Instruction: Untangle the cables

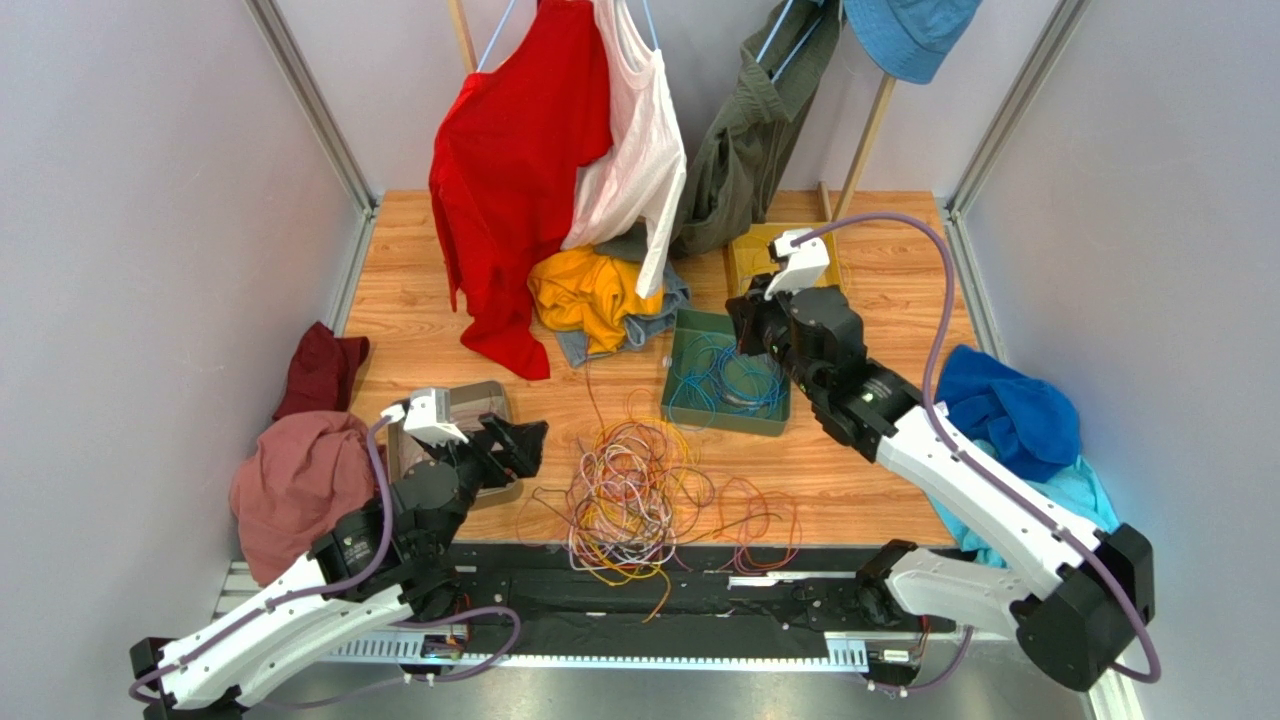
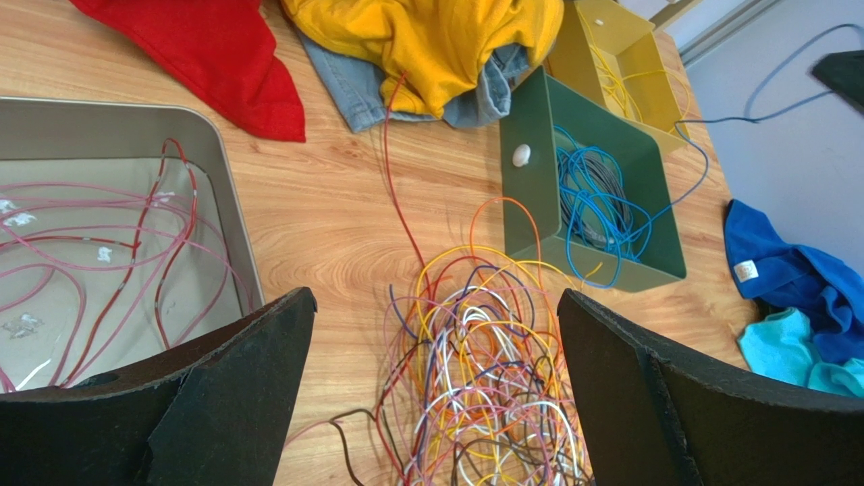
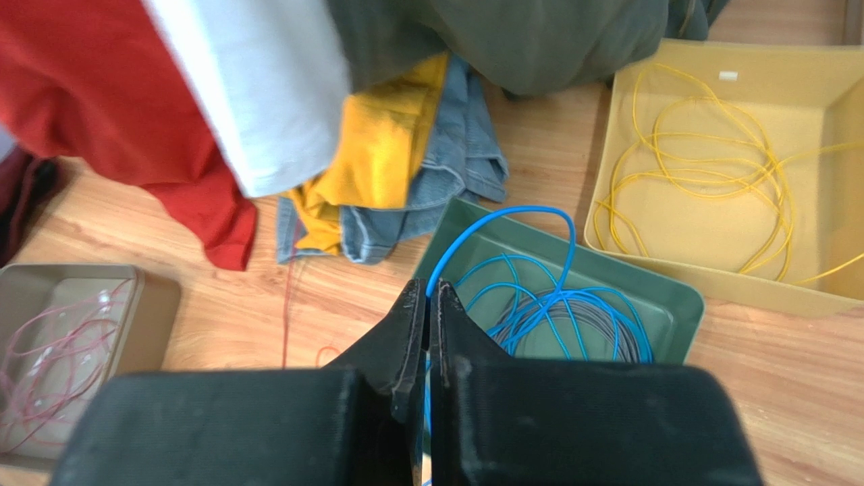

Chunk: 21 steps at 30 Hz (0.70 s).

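Multicolour thin-wire tangle (image 2: 487, 385) lies lower-centre, dead ahead of L gripper (image 2: 434, 299), fingers spread; R gripper (image 3: 426, 294) pinches thin blue wire (image 3: 527, 209).

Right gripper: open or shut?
Shut: the right gripper pinches the blue cable, fingers pressed together, above the green tray.
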Tool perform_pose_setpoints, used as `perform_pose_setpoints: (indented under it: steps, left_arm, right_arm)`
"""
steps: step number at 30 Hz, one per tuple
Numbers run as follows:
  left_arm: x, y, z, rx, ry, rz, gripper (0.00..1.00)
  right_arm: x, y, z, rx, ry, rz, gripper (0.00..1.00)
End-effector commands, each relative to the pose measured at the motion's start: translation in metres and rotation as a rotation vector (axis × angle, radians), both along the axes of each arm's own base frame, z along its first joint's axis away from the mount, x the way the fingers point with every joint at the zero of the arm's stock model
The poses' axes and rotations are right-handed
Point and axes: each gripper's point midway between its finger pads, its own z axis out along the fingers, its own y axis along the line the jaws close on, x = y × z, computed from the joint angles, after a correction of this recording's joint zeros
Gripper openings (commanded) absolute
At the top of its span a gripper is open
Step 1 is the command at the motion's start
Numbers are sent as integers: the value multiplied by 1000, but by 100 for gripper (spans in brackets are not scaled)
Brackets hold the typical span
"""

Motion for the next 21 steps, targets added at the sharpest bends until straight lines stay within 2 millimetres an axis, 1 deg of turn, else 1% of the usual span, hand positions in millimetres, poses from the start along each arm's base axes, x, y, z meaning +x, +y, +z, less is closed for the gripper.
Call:
perform_pose_setpoints:
  steps: [1, 3, 4, 5, 6, 7, 10, 11, 12, 14, 15, 17, 18, 19, 20, 21]
  left_arm:
    - [-1, -8, 2, -44, 5, -24, 99]
    - [-2, -11, -1, -49, 13, -34, 99]
    - [-2, -11, -3, -49, 18, -36, 99]
    - [-3, -12, -3, -50, 21, -40, 99]
    - [-3, -12, -4, -47, 24, -43, 99]
    - [-4, -12, -5, -46, 27, -44, 99]
    - [-4, -12, -4, -46, 26, -49, 99]
    - [-4, -13, -6, -43, 30, -51, 99]
    - [-5, -14, -6, -39, 28, -57, 99]
    - [-5, -15, -5, -38, 26, -64, 99]
    - [-5, -15, -5, -36, 27, -66, 99]
    - [-5, -15, -5, -30, 26, -65, 99]
    - [-4, -15, -4, -27, 25, -65, 99]
    - [-4, -15, -4, -23, 24, -66, 99]
    - [-4, -15, -3, -16, 21, -69, 99]
    - [-4, -14, -3, -9, 25, -66, 99]
  right_arm:
    - [12, 7, -38, 38, 74, -4, 0]
    - [12, 10, -57, 73, 120, -17, 0]
    - [6, 8, -84, 60, 170, -21, 0]
    - [4, 13, -90, 98, 185, -12, 0]
    - [1, 13, -101, 101, 204, -10, 0]
    - [-5, 11, -119, 93, 237, -14, 0]
    - [-11, 15, -136, 89, 263, 1, 0]
    - [-13, 16, -139, 77, 277, 7, 10]
    - [-14, 16, -141, 67, 284, 6, 37]
    - [-15, 13, -134, 50, 263, -18, 57]
    - [-17, 12, -120, 63, 228, -23, 69]
    - [-20, 8, -107, 63, 202, -47, 100]
    - [-23, 4, -92, 82, 175, -60, 100]
    - [-26, 2, -85, 83, 163, -81, 100]
    - [-33, -3, -86, 63, 176, -97, 100]
    - [-39, -6, -72, 83, 145, -101, 100]
